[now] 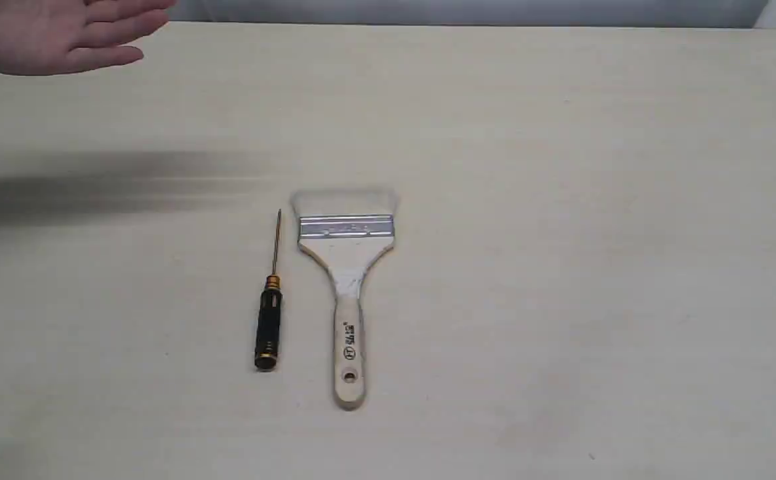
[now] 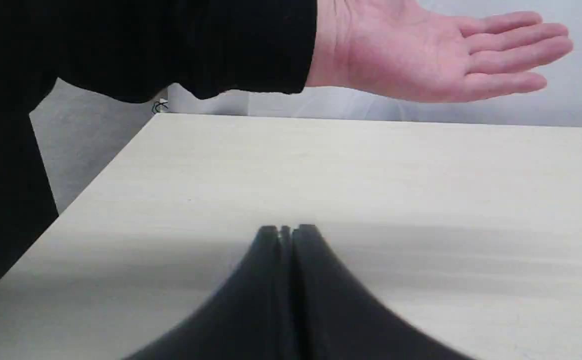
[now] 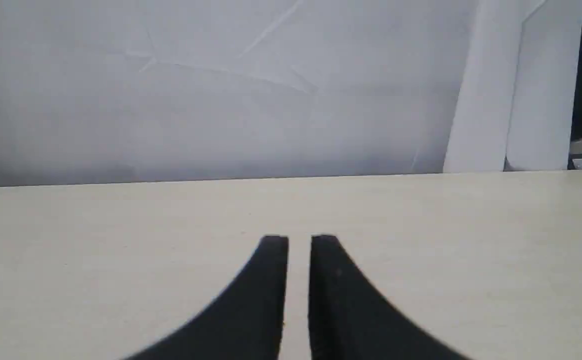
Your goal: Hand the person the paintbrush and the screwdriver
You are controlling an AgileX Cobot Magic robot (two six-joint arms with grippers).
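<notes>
The paintbrush (image 1: 347,267) lies flat near the table's middle, bristles toward the far edge and wooden handle toward the near one. The screwdriver (image 1: 269,320) lies parallel just to its left, its thin gold shaft pointing away. The person's hand (image 1: 55,33) hovers open, palm toward me, over the far left corner; in the left wrist view this hand (image 2: 436,55) shows above the table with a black sleeve. My left gripper (image 2: 287,229) is shut and empty. My right gripper (image 3: 299,239) is open by a narrow gap with nothing in it. Neither gripper shows in the exterior view.
The pale wooden table (image 1: 561,200) carries a broad blurred shadow (image 1: 108,183) on its left side. A grey-white backdrop (image 3: 221,90) rises behind the far edge. The black-sleeved arm (image 2: 121,45) reaches in over the table's left corner.
</notes>
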